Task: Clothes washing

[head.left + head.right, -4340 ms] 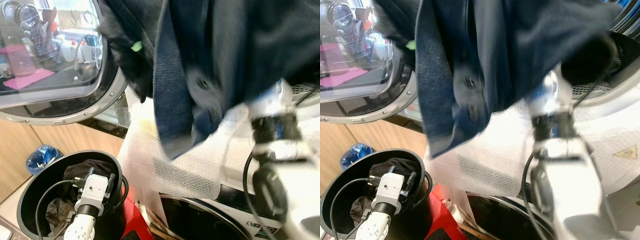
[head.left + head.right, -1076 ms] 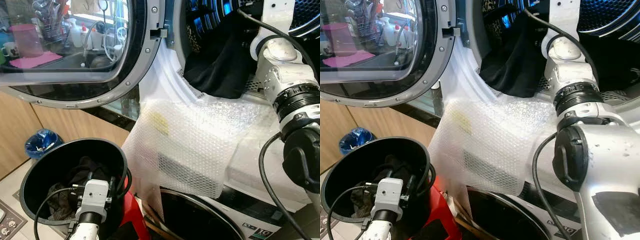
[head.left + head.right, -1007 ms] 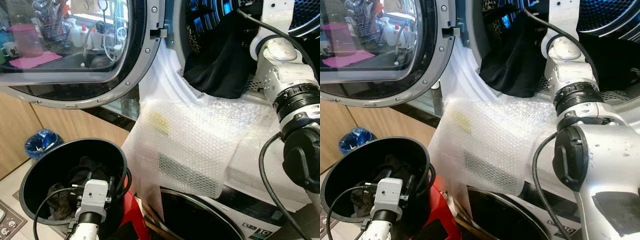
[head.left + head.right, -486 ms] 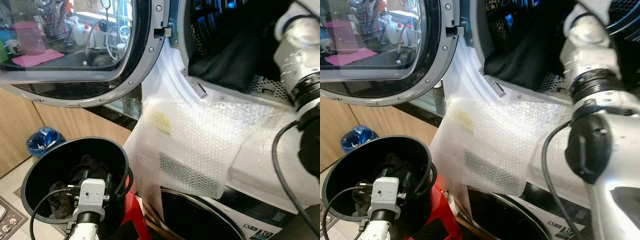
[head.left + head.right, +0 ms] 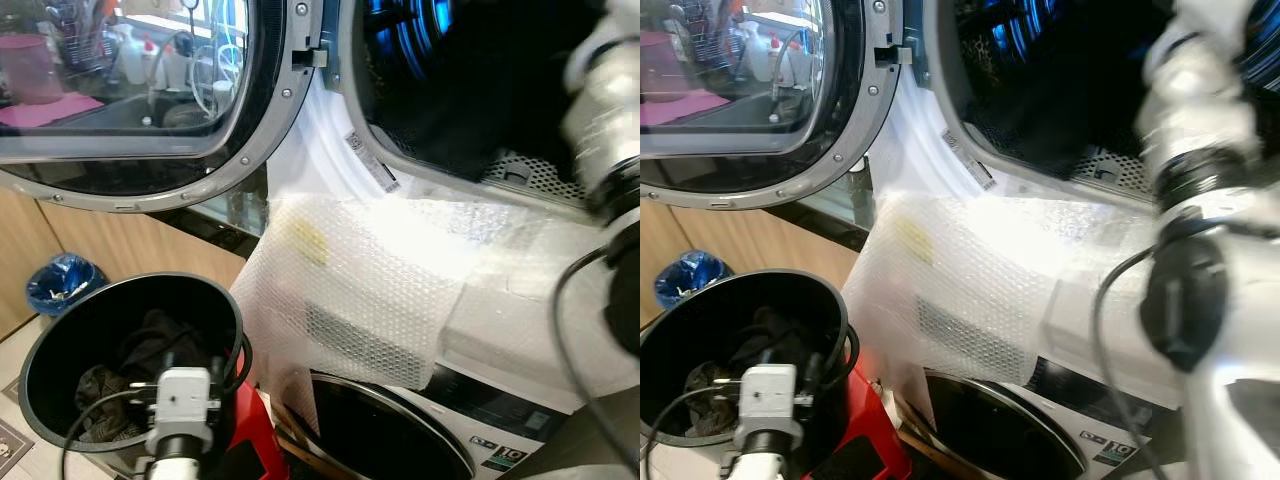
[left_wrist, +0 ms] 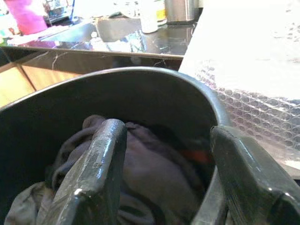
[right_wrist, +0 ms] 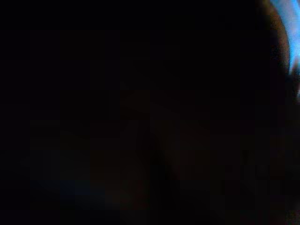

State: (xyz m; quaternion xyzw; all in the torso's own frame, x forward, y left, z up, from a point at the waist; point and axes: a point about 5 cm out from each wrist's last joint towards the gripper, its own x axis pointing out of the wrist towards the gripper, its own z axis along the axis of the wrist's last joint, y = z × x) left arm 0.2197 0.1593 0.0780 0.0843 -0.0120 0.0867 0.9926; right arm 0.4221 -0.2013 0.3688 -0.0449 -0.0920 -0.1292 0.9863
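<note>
Left end effector (image 6: 164,173) hangs low, fingers (image 6: 96,173) parted.

Pale wooden cabinet fronts (image 5: 60,245) are seen low at the left, beneath a dark, veined stone surface (image 6: 117,44) that is lit brightly from behind. A sink (image 6: 119,28) is set into that surface, and a pink container (image 6: 26,14), a white bottle (image 6: 149,14) and a metal pot (image 6: 180,9) are stood on it. The same kitchen things are seen through the round glass (image 5: 110,90) of the open door. A blue bag (image 5: 62,285) is seen on the light floor (image 5: 15,320) by the cabinets. A small patterned mat (image 5: 8,440) is laid at the floor's edge. Strong daylight is cast across the scene from the far side.
</note>
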